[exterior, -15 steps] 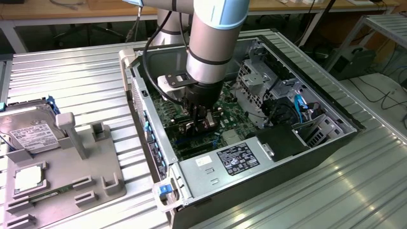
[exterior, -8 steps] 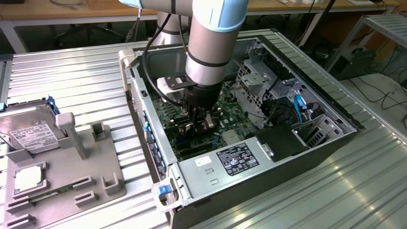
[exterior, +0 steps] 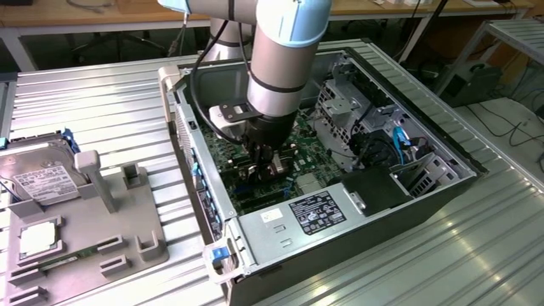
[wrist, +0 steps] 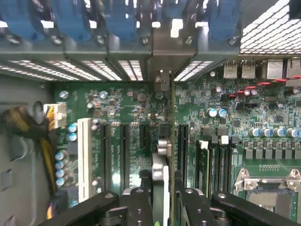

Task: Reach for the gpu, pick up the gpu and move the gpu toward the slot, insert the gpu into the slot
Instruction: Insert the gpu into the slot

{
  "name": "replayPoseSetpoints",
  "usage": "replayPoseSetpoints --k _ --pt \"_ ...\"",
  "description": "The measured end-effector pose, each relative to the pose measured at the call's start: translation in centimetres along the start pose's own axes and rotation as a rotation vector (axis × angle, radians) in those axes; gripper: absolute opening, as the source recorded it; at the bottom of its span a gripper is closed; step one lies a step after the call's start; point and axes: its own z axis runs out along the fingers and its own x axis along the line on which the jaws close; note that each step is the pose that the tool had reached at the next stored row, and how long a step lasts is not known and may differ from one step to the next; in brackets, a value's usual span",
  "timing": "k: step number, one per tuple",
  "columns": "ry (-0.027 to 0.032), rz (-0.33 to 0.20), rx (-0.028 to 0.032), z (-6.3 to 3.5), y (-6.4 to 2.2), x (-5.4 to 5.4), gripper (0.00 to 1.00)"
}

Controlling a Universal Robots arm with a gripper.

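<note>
Deep inside the open computer case [exterior: 357, 210], reaching down over the green motherboard [wrist: 122, 106]. Tool [wrist: 162, 193] closed on the gpu [wrist: 164, 141], pinched from both sides along its upper edge, the card seen edge-on from the wrist view as a thin vertical line running away from the fingers [wrist: 141, 197] toward the case's rear wall. Held upright like this, by the look of it, so the bottom edge can meet the connector squarely. Metal bracket [wrist: 162, 52] at the far end lined up with a gap among the rear expansion openings, probably so both ends seat together. Slot itself hidden beneath the card; hard to tell whether already seated or just above. In the exterior view, tool [exterior: 267, 167] low among the board's parts, the arm [exterior: 281, 57] coming straight down. Case resting on a ribbed metal surface [exterior: 93, 108], a hard drive [exterior: 38, 172] in a grey holder well apart at the exterior view's left.
</note>
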Motion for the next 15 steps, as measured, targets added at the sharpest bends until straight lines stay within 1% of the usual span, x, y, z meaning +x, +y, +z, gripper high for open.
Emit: replayPoseSetpoints --k 1,4,6,7,8,10,11,12,15 --pt "0.0023 0.000 0.0040 -0.32 -0.01 0.0 0.34" --pt "0.0012 -0.001 0.0068 -1.05 0.00 0.0 0.34" --pt "0.0019 0.000 0.0093 -1.86 0.02 0.0 0.34" --pt "0.0025 0.000 0.0104 -2.29 0.03 0.0 0.34" --pt "0.0036 0.000 0.0116 -3.15 0.04 0.0 0.34" --pt "0.0048 0.000 0.0120 -4.17 0.06 0.0 0.34" --pt "0.0061 0.000 0.0126 -4.40 0.07 0.0 0.34" --pt "0.0069 0.000 0.0129 -4.41 0.06 0.0 0.34" --pt "0.0071 0.000 0.0131 -4.41 0.06 0.0 0.32"
